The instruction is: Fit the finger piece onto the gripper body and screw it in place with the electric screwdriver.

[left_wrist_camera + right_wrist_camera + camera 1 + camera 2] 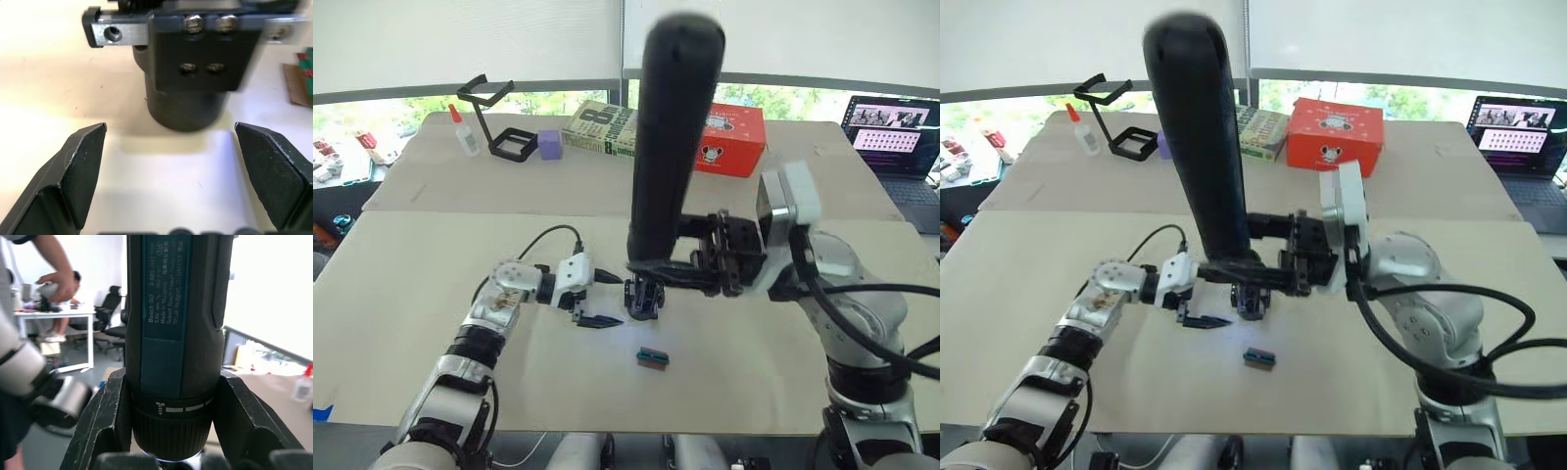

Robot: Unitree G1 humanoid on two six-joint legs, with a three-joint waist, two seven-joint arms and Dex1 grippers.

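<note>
Two grippers meet near the middle of the pale table (431, 294), and between them stands the gripper body (644, 297), a small chunky black mechanism resting on the tabletop. The right gripper (651, 264) is clamped around the lower end of the electric screwdriver (671, 137), its two black fingers pressed against either side of the collar, as the right wrist view shows clearly. The screwdriver stands nearly upright, leaning slightly, its rounded end high above the table and its working end still in the air well above the gripper body; the bit itself is hidden behind the fingers. The left gripper (597, 299) sits just beside the gripper body on the robot's left, its fingers (78, 166) spread wide and holding nothing, with bare table between them in the left wrist view. That view looks straight at the gripper body (195, 63): a dark block faced with four screw heads and a silver metal bar with a hole at one end. A small green-and-black block (652, 357) lies on the table a little nearer the robot, apart from both grippers. I cannot tell where the finger piece is. Farther back lie a red box (729, 142), a book (602, 127), a purple cube (550, 145), a glue bottle (465, 132), a black stand (499, 122), and a laptop (896, 137) at the right edge.
</note>
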